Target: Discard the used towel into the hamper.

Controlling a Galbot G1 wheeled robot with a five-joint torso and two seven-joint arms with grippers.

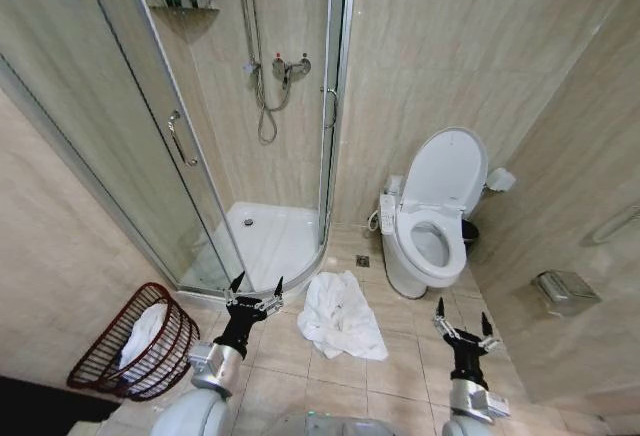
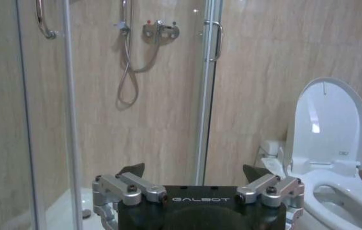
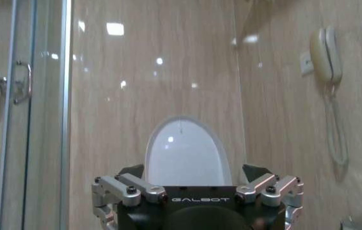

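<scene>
Head view: my left claw (image 1: 256, 287) and right claw (image 1: 461, 310) hover spread and empty, the towel (image 1: 340, 314) crumpled on the floor between them, the hamper (image 1: 140, 342) at my far left.

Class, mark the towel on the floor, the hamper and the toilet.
towel (image 1: 340, 316), head view, middle of the crumpled cloth.
hamper (image 1: 95, 351), head view, its ribbed wire side.
toilet (image 1: 455, 171), head view, its raised lid.

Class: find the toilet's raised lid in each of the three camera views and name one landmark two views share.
Head view: toilet lid, upright, right of centre.
Left wrist view: at the right edge.
Right wrist view: centre, above the right gripper.
Shared landmark: shower door handle.
</scene>
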